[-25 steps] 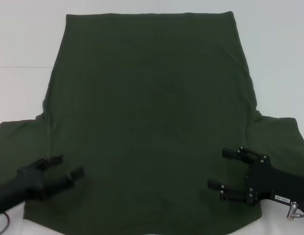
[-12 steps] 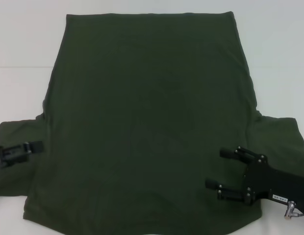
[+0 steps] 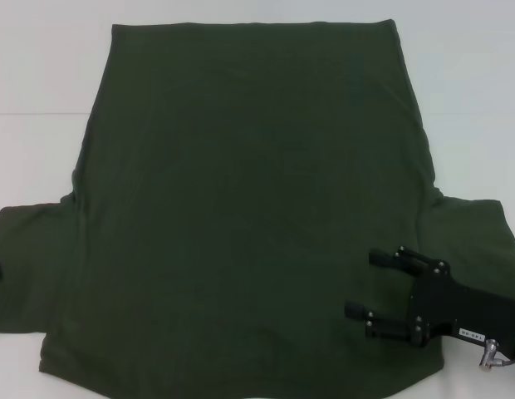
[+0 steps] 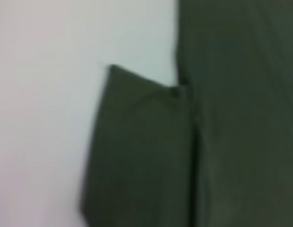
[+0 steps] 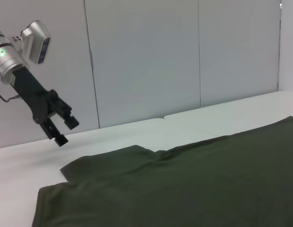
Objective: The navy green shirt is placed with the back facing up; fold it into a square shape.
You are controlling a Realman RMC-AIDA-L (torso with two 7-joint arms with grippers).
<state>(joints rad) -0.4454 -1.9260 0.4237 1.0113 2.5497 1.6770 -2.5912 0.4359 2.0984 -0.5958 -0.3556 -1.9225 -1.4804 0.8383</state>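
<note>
One shirt (image 3: 249, 208), olive-green, flat on one white table (image 3: 41, 75). Two sleeves showing, one each side. Two grippers: right gripper (image 3: 363, 284) over the shirt's near right corner, left gripper (image 5: 63, 131) raised beyond the left sleeve.

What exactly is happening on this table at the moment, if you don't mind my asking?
A two-armed robot is setting up to fold the navy green shirt, which lies flat and unfolded on the white table. The right gripper hovers open over the shirt's near right side. The left gripper is raised open beyond the left sleeve, holding nothing.
</note>
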